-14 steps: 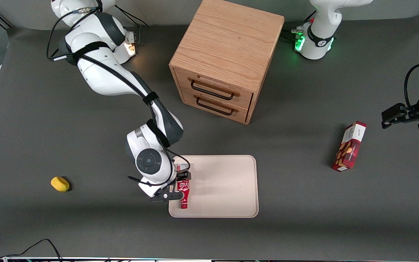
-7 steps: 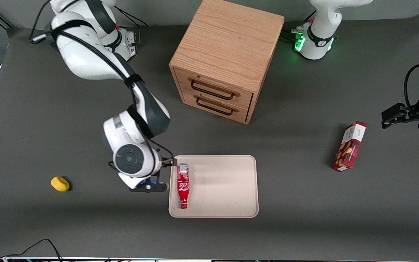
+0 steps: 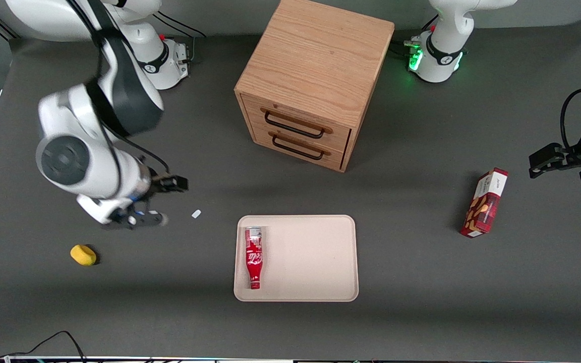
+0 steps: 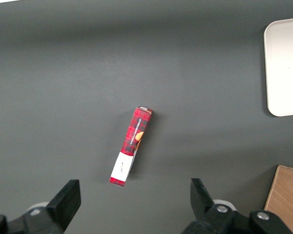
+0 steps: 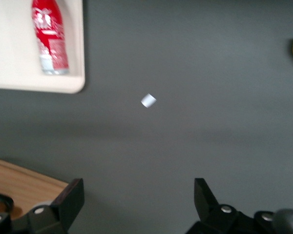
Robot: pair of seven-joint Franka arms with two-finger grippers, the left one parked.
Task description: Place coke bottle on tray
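The coke bottle (image 3: 253, 257) lies flat on the beige tray (image 3: 310, 262), along the tray's edge nearest the working arm, neck pointing toward the front camera. It also shows in the right wrist view (image 5: 50, 36), lying on the tray (image 5: 19, 58). My right gripper (image 3: 162, 201) is open and empty, raised above the bare table, well away from the tray toward the working arm's end. In the right wrist view its two fingers stand wide apart around the gripper's middle (image 5: 139, 200).
A wooden drawer cabinet (image 3: 315, 80) stands farther from the front camera than the tray. A red snack box (image 3: 484, 202) lies toward the parked arm's end. A yellow object (image 3: 83, 254) and a small white scrap (image 3: 196, 214) lie on the table near my gripper.
My gripper let go of the bottle on the tray, then rose and moved away toward the working arm's end. The bottle stays lying on the tray.
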